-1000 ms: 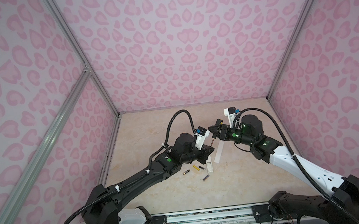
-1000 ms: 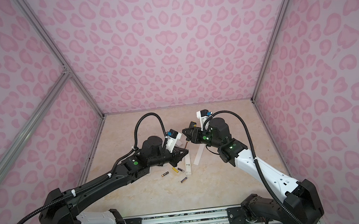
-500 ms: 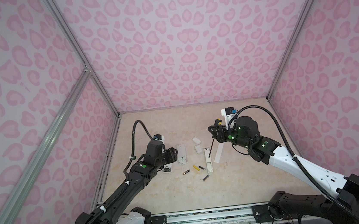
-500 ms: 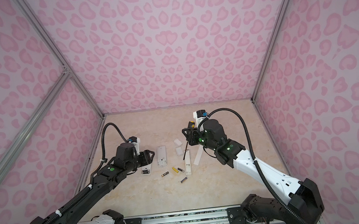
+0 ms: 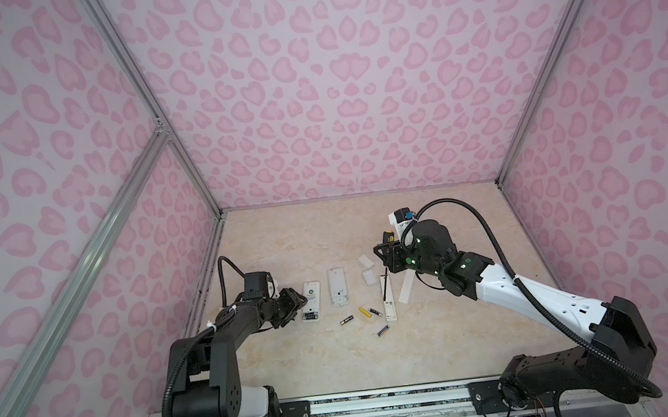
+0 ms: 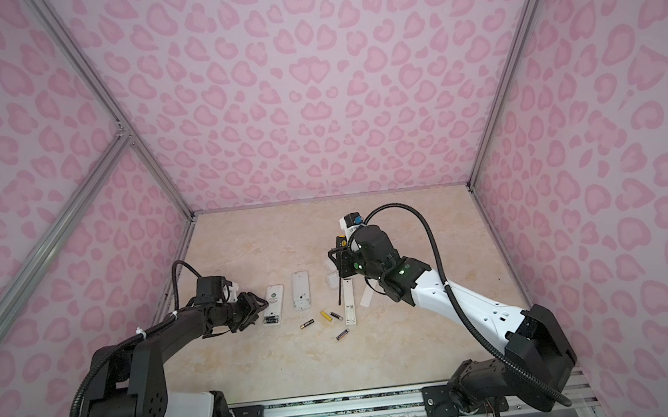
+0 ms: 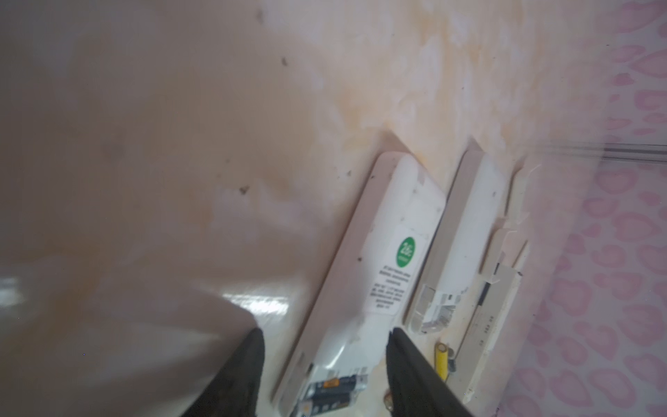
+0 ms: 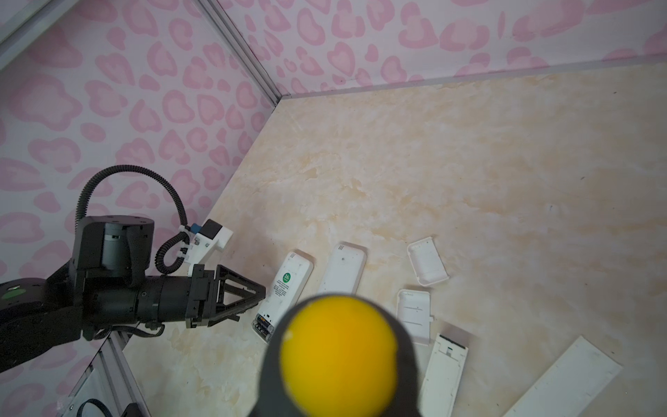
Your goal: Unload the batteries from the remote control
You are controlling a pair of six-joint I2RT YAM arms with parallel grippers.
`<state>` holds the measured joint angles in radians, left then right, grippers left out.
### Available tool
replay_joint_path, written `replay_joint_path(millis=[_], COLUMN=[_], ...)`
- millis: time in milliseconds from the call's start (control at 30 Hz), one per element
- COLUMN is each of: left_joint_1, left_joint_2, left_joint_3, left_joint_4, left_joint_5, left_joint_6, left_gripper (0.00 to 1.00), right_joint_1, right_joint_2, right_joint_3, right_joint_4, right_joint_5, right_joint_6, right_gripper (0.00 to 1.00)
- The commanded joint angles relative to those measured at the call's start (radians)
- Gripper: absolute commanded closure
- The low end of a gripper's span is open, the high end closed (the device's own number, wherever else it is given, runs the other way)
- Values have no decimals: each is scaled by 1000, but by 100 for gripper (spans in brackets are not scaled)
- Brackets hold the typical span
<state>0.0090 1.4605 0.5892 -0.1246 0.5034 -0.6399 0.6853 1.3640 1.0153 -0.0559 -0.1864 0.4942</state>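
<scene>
Facing the exposed batteries (image 7: 330, 386) of the remote (image 5: 311, 299), the left gripper (image 7: 325, 334) is held parted, seemingly to grasp, while the screwdriver (image 5: 385, 290) is clenched by the right gripper (image 5: 386, 256) for prying

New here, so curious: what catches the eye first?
Pink heart-patterned walls surround a beige marble table where white plastic remotes lie backs up beside small loose batteries. The right gripper holds a black-and-yellow screwdriver; the fingers of the left gripper stand open by the green-stickered remote.
</scene>
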Motion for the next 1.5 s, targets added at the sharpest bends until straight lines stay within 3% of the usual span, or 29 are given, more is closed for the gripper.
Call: replay_joint_path(millis=[0, 300, 567, 867, 1133, 1467], left_joint_1=[1, -38, -132, -171, -224, -224], left_joint_2=[50, 60, 79, 132, 192, 233], left_joint_3=[13, 2, 37, 74, 127, 188], left_joint_4=[25, 68, 105, 149, 154, 126], left_joint_5=[16, 110, 97, 95, 79, 24], left_joint_6=[18, -36, -94, -113, -103, -27], left_gripper=[42, 48, 48, 49, 53, 42], right_joint_1=[-9, -27, -27, -5, 55, 93], right_joint_2=[12, 53, 113, 165, 243, 329], right_joint_3=[2, 7, 39, 63, 71, 101], right_joint_4=[13, 34, 54, 87, 219, 281], right_joint_5=[-8, -14, -36, -59, -82, -83], right_joint_6=[-11, -14, -20, -34, -101, -138], right_gripper=[100, 100, 100, 100, 100, 100])
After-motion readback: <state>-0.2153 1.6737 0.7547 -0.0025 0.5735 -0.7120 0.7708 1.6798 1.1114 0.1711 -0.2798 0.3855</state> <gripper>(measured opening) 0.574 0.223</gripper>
